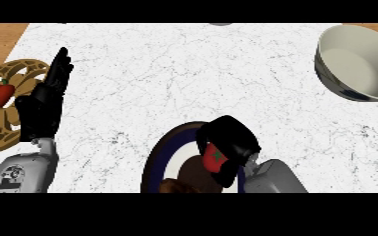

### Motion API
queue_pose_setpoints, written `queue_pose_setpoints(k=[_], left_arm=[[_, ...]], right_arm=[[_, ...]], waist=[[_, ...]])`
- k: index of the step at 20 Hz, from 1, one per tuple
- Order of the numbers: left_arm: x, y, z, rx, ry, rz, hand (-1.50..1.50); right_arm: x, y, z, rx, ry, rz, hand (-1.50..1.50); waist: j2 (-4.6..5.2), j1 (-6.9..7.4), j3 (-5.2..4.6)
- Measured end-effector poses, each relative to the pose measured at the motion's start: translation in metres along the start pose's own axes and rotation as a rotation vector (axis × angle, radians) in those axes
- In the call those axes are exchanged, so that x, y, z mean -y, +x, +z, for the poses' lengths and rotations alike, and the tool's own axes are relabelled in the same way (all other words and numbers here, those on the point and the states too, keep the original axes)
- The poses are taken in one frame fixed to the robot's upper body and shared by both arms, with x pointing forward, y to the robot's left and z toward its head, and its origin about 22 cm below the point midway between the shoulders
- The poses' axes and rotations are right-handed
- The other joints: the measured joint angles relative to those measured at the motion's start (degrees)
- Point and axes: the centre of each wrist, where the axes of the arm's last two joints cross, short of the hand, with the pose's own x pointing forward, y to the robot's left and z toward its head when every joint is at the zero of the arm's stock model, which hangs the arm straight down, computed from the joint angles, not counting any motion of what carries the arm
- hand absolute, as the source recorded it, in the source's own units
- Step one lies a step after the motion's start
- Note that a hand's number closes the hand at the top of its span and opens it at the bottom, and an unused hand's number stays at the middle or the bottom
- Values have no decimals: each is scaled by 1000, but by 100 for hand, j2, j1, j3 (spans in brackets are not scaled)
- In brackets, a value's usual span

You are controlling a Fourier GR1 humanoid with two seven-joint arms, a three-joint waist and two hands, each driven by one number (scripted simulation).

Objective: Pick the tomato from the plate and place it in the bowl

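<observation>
Right hand [230,142] curled around tomato [214,157], just over plate [156,159], possibly lifted clear. Bowl [347,62] sat well apart, far right. Left hand [46,97] rested open, fingers straight, left edge.

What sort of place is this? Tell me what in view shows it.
Probably a kitchen counter: a white marbled countertop carries a dark-rimmed plate and a white bowl. The right hand is curled round a tomato over the plate, and the left hand rests open.

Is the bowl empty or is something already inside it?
Empty: the bowl shows only its bare pale inside; the tomato is in the right hand.
</observation>
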Motion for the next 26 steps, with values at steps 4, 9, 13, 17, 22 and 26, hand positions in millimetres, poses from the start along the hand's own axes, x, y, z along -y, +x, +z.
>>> queue_pose_setpoints(k=[4, 9, 13, 17, 22, 26], left_arm=[[-1, -1, 5, -3, -2, -3, 0], [2, -2, 7, 2, 5, -5, 0], [3, 0, 11, 10, -8, -3, 0], [2, -1, 10, 7, -13, -1, 0], [5, 6, 2, 13, -20, -1, 0], [2, 7, 4, 17, -22, 0, 0]], right_arm=[[2, 26, 34, -52, -145, -101, 150], [29, 49, 82, -64, -390, -215, 150], [49, 59, 116, -140, -557, -247, 150], [70, 54, 138, -233, -683, -240, 150], [97, 23, 145, -299, -808, -290, 150], [124, -22, 149, -330, -898, -322, 150]], waist=[[-13, -27, 3], [-3, -33, 4], [12, 28, 4], [36, 78, 5], [57, 120, 7], [69, 152, 12]])
